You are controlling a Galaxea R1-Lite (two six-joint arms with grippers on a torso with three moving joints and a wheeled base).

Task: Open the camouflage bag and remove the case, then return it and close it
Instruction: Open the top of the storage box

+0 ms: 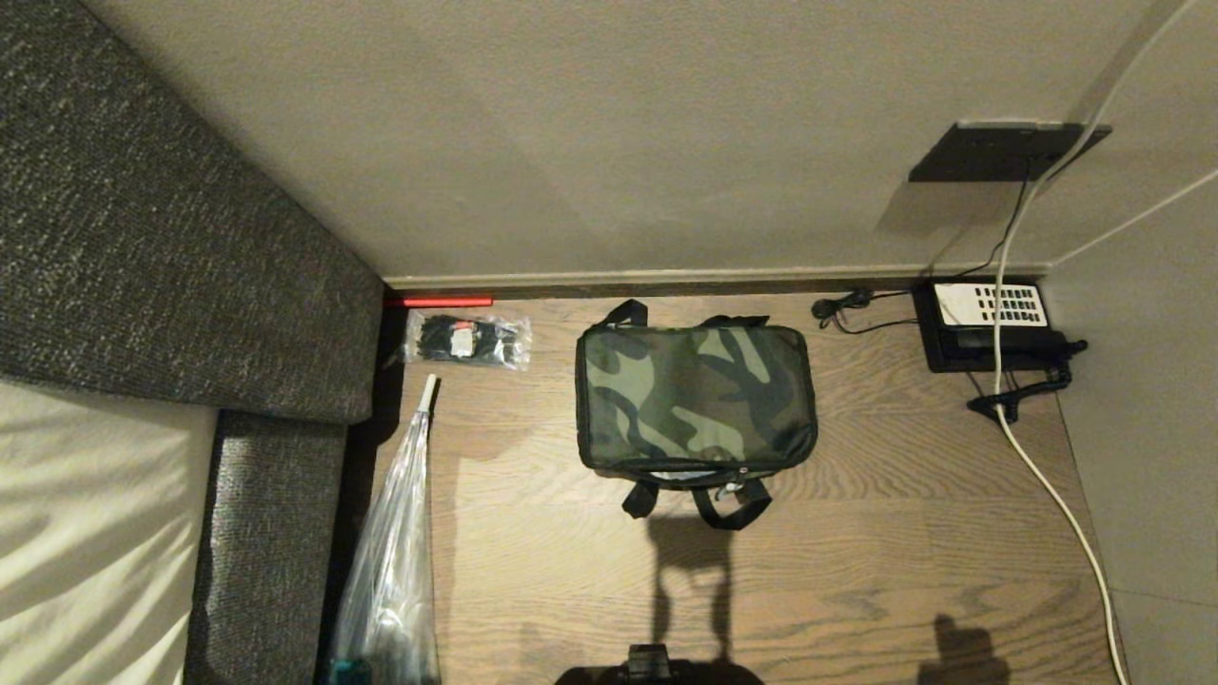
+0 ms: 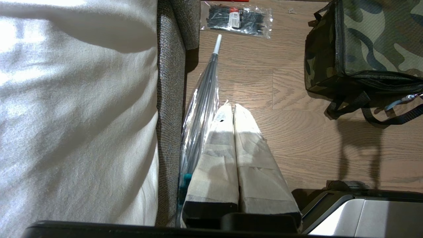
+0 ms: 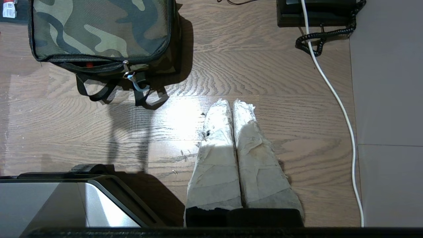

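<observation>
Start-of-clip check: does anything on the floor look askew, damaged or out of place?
Mostly tidy. The camouflage bag sits flat, but its near zipper edge gapes slightly, red showing inside. The tape wrapped on the right pincer is frayed at the tips. A white cable trails across the floor beside the telephone.

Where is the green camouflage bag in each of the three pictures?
Head view: the boxy green-black camouflage fabric bag lies mid-picture on the wooden floor, lid down.
Left wrist view: its corner fills the upper right.
Right wrist view: it sits at the upper left.
Shared landmark: the bag's black strap loops, on the side facing the robot.
</observation>
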